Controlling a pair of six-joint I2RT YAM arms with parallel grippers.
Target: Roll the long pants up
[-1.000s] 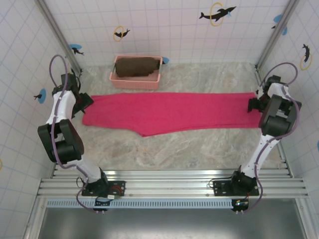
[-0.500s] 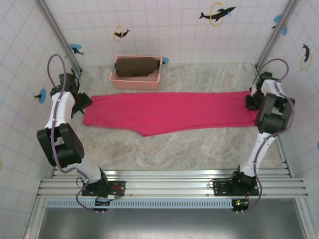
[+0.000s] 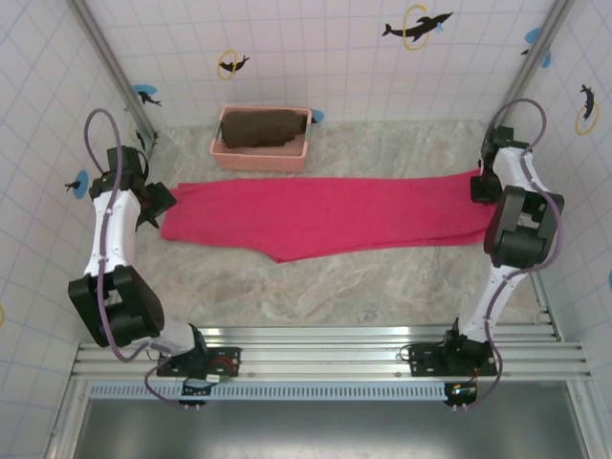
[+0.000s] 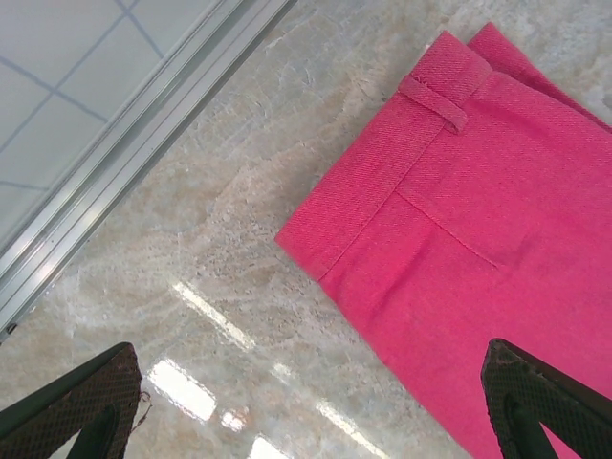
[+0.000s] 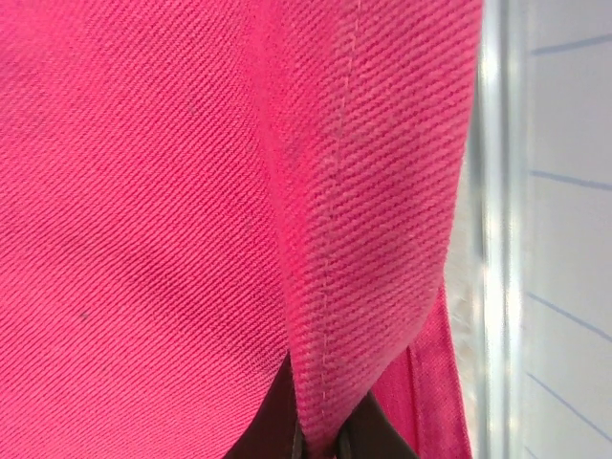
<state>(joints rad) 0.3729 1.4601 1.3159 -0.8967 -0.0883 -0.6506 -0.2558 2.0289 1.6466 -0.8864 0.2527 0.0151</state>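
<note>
The long pants (image 3: pixel 325 215) lie flat across the marble table, magenta pink, waist at the left and leg ends at the right. My left gripper (image 3: pixel 158 206) hangs open at the waist end. In its wrist view its gripper (image 4: pixel 306 421) spans bare marble, and the waistband corner of the pants (image 4: pixel 459 210) with a belt loop lies just ahead. My right gripper (image 3: pixel 481 186) is at the far right leg end. There the gripper (image 5: pixel 320 435) is shut on a raised fold of the stitched hem of the pants (image 5: pixel 143 191), which is pinched between the dark fingers (image 5: pixel 273 426).
A pink basket (image 3: pixel 218 151) holding a dark brown cloth (image 3: pixel 260 127) stands at the back, just behind the pants. Metal frame rails (image 4: pixel 124 143) and tiled walls close in on the left and on the right, where another rail (image 5: pixel 497 191) runs.
The right gripper moved toward the back wall and shut on the hem of the leg end, which is now lifted slightly. The left arm shifted a little toward the near side, still open.
</note>
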